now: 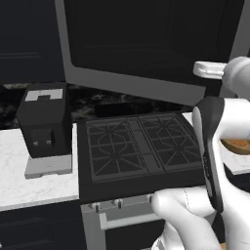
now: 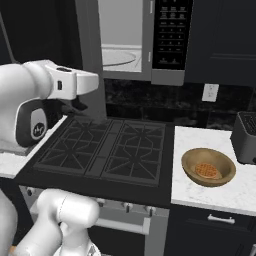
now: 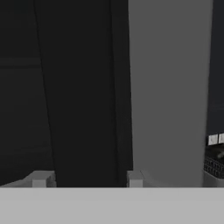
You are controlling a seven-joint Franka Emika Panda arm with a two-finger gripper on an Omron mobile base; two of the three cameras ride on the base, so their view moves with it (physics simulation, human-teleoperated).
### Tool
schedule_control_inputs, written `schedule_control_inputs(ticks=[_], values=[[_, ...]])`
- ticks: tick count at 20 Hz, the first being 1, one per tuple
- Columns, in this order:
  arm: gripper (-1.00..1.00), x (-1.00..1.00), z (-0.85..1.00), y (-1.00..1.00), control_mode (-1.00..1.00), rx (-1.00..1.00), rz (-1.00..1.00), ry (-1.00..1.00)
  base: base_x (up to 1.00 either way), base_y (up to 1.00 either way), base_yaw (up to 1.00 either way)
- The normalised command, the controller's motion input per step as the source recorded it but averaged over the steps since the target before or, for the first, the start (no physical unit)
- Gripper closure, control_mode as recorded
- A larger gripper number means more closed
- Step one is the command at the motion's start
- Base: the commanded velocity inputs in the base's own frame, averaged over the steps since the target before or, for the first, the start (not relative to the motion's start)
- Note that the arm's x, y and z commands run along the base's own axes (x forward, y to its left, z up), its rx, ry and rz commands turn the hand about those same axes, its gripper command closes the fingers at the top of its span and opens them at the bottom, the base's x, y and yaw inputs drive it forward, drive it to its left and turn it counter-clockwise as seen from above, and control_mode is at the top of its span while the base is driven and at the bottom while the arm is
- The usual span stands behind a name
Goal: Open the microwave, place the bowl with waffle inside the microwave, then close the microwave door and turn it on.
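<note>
- While the microwave door [image 1: 141, 44] is standing swung wide to the left, the microwave [image 2: 145, 40] above the stove [image 2: 107, 150] is showing its light grey interior with a round turntable [image 2: 117, 57].
- Bowl [image 2: 208, 167]: sitting on the white counter [image 2: 200, 197] right of the stove, well apart from the arm; waffle [image 2: 206, 171] lying inside it.
- Handling, as a judgement: thick wooden walls are looking stiff and fairly light; pinching the rim wall, one finger inside, is seeming the best hold. Waffle is riding loose, so keeping the bowl level is advisable.
- End effector [image 3: 87, 179]: fingers standing partly spread, gripping nothing, dark door edge between them in the hand view.
- Button panel [image 2: 172, 35]: lettering too small for reading.
- Round emblem on the arm [image 2: 37, 129]: not legible.
- Wall outlet [image 2: 210, 92]; black toaster [image 2: 246, 137] beside the bowl; black boxy appliance [image 1: 45, 127] on the left counter.
</note>
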Motion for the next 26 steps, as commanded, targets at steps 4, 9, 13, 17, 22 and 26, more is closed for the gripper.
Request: schedule_control_inputs(ticks=[4,9,13,17,22,26], values=[[1.0,-0.51,0.0,0.13,-1.0,-0.03,0.0,0.0,0.0,0.0,0.0],[1.0,-0.36,0.0,0.23,-1.0,-0.04,0.0,0.0,0.0,0.0,0.0],[1.0,-0.01,0.0,0.17,-1.0,0.0,0.0,0.03,0.0,0.0,0.0],[1.0,0.0,0.0,0.03,-1.0,0.0,0.0,0.0,0.0,0.0,0.0],[-1.0,0.0,0.0,0.0,-1.0,0.0,0.0,0.0,0.0,0.0,0.0],[-1.0,0.0,0.0,0.0,-1.0,0.0,0.0,0.0,0.0,0.0,0.0]])
